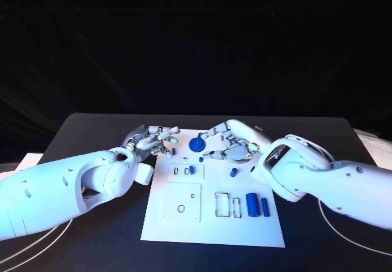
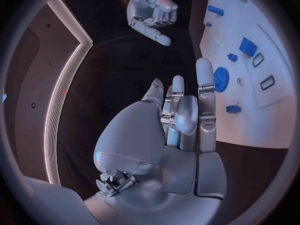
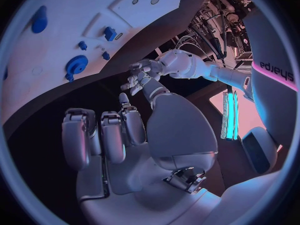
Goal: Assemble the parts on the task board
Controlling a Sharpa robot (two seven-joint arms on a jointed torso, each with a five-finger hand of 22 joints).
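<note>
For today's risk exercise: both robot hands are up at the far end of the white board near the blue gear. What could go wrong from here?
1. The left robot hand and right robot hand flank the blue gear closely; reaching together, they might collide.
2. Small blue pieces lie loose near the right robot hand and could be knocked aside.
3. The task board may shift if pressed at its edge.

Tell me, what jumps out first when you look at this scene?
Two silver hands meet at the far end of a white board on the black table: the left hand at the board's far left corner, the right hand over its far right part, both holding nothing. Between them sits a blue gear, and two blue cylinders lie nearer the robot on the board's right side.
</note>
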